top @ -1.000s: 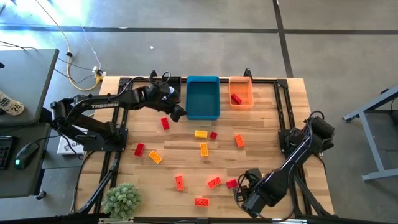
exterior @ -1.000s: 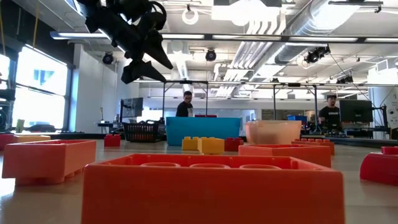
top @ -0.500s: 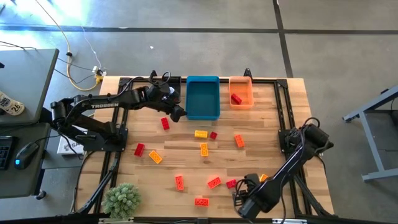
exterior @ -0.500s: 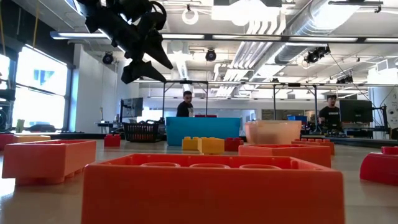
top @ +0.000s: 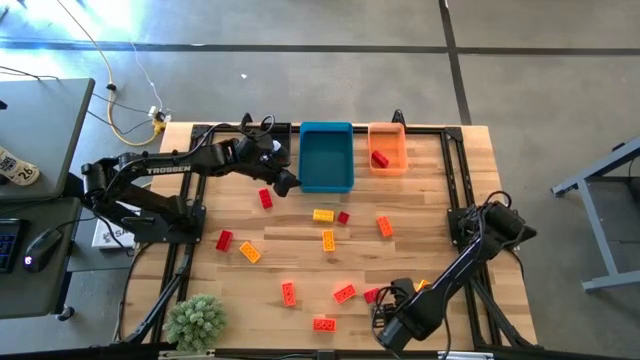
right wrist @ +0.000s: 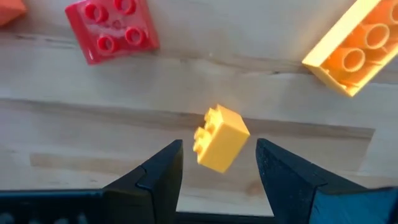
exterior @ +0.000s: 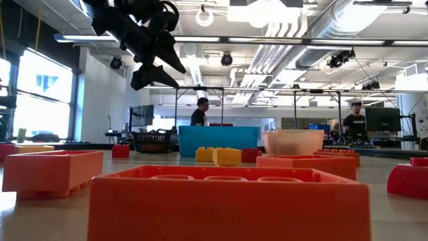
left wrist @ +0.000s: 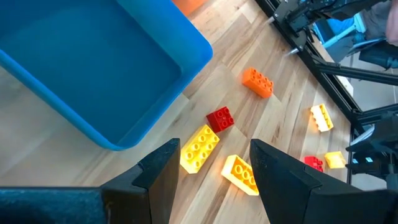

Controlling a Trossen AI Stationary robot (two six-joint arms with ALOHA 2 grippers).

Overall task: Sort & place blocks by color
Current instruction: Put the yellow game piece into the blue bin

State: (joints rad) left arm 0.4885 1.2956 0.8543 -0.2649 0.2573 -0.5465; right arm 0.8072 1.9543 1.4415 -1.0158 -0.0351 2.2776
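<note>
Small studded plastic bricks in red, orange and yellow lie scattered across the middle and lower part of the wooden surface [top: 430, 180]. One red brick [top: 380, 159] sits in the translucent orange bin [top: 387, 133], beside the blue plastic bin [top: 327, 157].

The right gripper [right wrist: 217, 163] hovers at bottom centre of the high view, fingers half open around nothing, over a small yellow brick [right wrist: 221, 137]. That brick looks light, rigid and smooth; its flat sides offer the best hold.

The left gripper [left wrist: 211, 165], fingers apart and empty, hangs by the blue bin's lower left corner.

The yellow brick lies tipped on its side.
</note>
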